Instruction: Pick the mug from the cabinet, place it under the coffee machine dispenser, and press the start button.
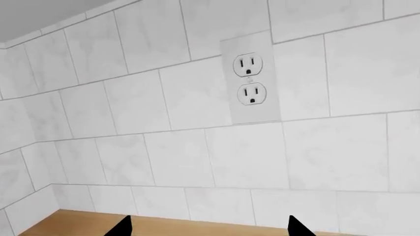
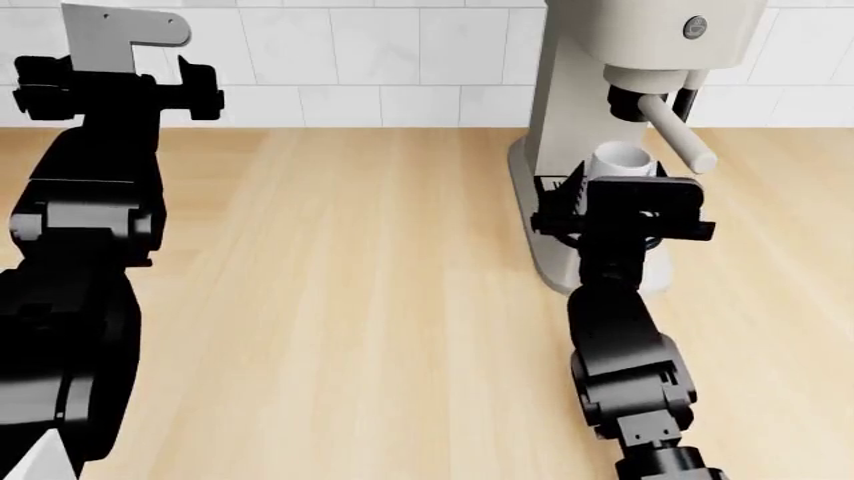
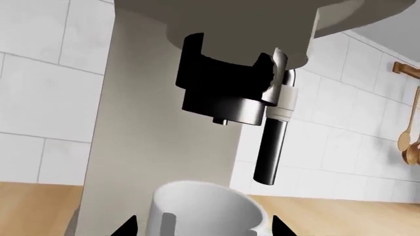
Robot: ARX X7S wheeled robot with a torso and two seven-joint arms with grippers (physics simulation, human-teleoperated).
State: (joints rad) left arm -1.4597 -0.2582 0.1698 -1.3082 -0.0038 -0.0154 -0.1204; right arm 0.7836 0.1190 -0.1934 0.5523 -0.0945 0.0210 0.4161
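The white mug point(image 3: 203, 209) point(image 2: 621, 157) stands upright at the base of the cream coffee machine point(image 2: 561, 100), straight below the dark dispenser point(image 3: 226, 93) point(image 2: 627, 100). My right gripper point(image 3: 204, 228) point(image 2: 617, 185) is open. Its black fingertips point(image 3: 128, 228) flank the mug with a thin gap on each side. The round start button point(image 2: 695, 27) sits on the machine's head, above the arm. My left gripper point(image 1: 208, 228) point(image 2: 118, 75) is open and empty, raised near the tiled wall at the far left and away from the machine.
The slanted steam wand point(image 2: 677, 140) point(image 3: 271, 147) hangs just right of the dispenser, close to the mug. A wall outlet point(image 1: 250, 78) faces the left gripper. The wooden counter point(image 2: 347, 280) spreads between the arms. Wooden utensils point(image 3: 410, 142) hang on the wall at the right.
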